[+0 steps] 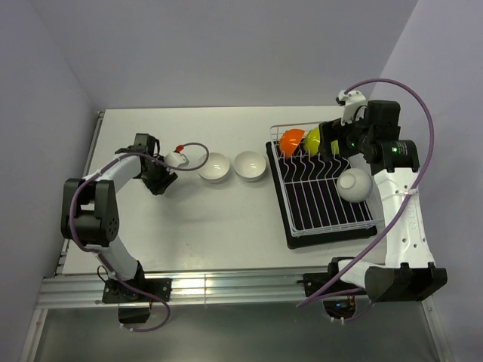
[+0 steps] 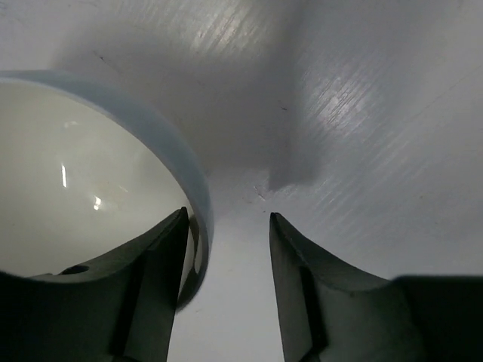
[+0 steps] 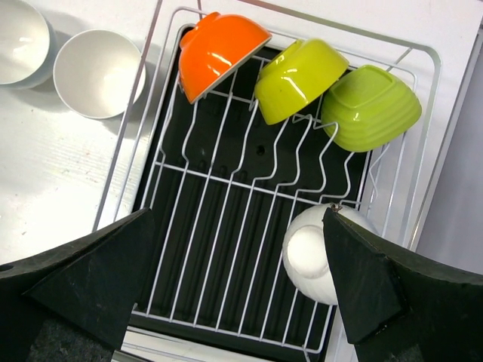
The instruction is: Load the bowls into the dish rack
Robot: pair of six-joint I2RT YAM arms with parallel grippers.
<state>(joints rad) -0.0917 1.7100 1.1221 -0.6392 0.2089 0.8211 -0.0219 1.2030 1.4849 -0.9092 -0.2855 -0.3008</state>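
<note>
Four glossy round bowls lean in the white wire rack [image 3: 219, 226] at right: an orange bowl [image 3: 223, 49], two lime-green bowls [image 3: 298, 75] and a white bowl [image 3: 309, 253]. Two plain white bowls [image 1: 250, 165] stand mid-table. At left, the left gripper [image 2: 226, 219] has its jaws parted across the thin rim of a third white bowl [image 2: 75, 173], and the right gripper [image 3: 238, 219] hangs over the rack with jaws wide apart.

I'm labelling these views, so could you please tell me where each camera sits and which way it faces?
Top: high at the near side, looking down on the table; left arm and right arm show.
Left wrist: low over the table, facing a white bowl; the open left gripper shows.
Right wrist: above the dish rack, looking down; the open right gripper shows.
Top and right wrist share the dish rack and the orange bowl.
</note>
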